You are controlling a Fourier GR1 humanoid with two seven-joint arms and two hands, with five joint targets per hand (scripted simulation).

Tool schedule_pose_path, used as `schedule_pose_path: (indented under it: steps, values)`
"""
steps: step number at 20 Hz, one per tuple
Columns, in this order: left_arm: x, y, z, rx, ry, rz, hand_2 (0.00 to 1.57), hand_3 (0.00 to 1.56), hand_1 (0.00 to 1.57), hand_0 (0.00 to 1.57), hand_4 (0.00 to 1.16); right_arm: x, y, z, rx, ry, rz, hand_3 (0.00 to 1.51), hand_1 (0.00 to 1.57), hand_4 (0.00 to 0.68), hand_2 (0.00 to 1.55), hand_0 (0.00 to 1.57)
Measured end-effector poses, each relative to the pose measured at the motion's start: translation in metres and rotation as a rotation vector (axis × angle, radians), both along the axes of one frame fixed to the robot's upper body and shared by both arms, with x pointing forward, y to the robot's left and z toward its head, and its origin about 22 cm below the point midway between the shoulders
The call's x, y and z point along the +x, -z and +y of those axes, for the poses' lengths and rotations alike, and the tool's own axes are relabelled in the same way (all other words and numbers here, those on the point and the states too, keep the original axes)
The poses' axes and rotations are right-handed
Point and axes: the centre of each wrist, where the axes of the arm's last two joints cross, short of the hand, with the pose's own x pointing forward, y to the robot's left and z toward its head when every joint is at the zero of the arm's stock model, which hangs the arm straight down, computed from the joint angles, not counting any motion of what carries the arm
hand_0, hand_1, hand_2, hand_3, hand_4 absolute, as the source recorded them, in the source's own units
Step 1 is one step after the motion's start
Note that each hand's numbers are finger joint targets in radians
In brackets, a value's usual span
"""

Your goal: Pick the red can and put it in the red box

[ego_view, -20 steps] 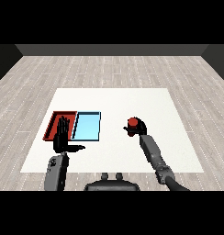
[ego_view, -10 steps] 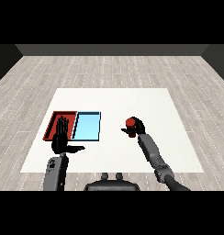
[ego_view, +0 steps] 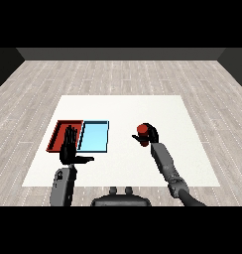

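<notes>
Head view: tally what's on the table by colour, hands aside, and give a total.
Red: 2, the red can held in the right hand, and the red tray
Light blue: 1, the light blue tray
Total: 3

Very little is changing across these moments. The right robot hand (ego_view: 150, 134), curled round the red can (ego_view: 141, 130), is edging slightly toward the view's right, away from the light blue tray (ego_view: 94, 136), carrying the can with it above the tabletop (ego_view: 123, 106). The shift is small: the can is sitting only a touch further right than just before, and it is remaining well apart from both trays. Whether its height is changing too cannot be told from this view.
</notes>
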Motion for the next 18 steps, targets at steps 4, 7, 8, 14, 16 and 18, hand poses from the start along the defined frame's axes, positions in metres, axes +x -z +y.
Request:
schedule_pose_path:
  steps: [4,7,8,14,16,18]
  values:
    - [-0.007,-0.003,0.001,0.006,0.007,0.006,0.0,0.0,0.0,0.0,0.0,-0.006,-0.016,0.0,0.019,0.004,-0.064,1.38,1.54,0.583,1.46,1.54]
    - [-0.007,-0.001,-0.004,0.022,0.013,0.011,0.0,0.0,0.0,0.0,0.0,-0.011,-0.035,-0.006,0.027,0.011,-0.116,1.38,1.52,0.608,1.46,1.52]
    - [-0.004,-0.004,0.0,0.023,0.013,0.01,0.0,0.0,0.0,0.0,0.0,-0.013,-0.04,-0.01,0.026,0.007,-0.127,1.4,1.54,0.617,1.47,1.54]
    - [-0.001,-0.012,-0.023,0.036,0.085,0.009,0.0,0.0,0.0,0.0,0.0,-0.026,-0.074,-0.015,0.069,0.003,-0.258,1.39,1.48,0.636,1.43,1.48]
    - [-0.001,-0.018,-0.032,0.044,0.108,0.022,0.0,0.0,0.0,0.0,0.0,-0.031,-0.091,-0.027,0.078,-0.002,-0.3,1.38,1.45,0.636,1.41,1.45]
    - [-0.001,-0.023,-0.038,0.05,0.122,0.03,0.0,0.0,0.0,0.0,0.0,-0.039,-0.099,-0.032,0.083,-0.003,-0.33,1.38,1.44,0.628,1.4,1.44]
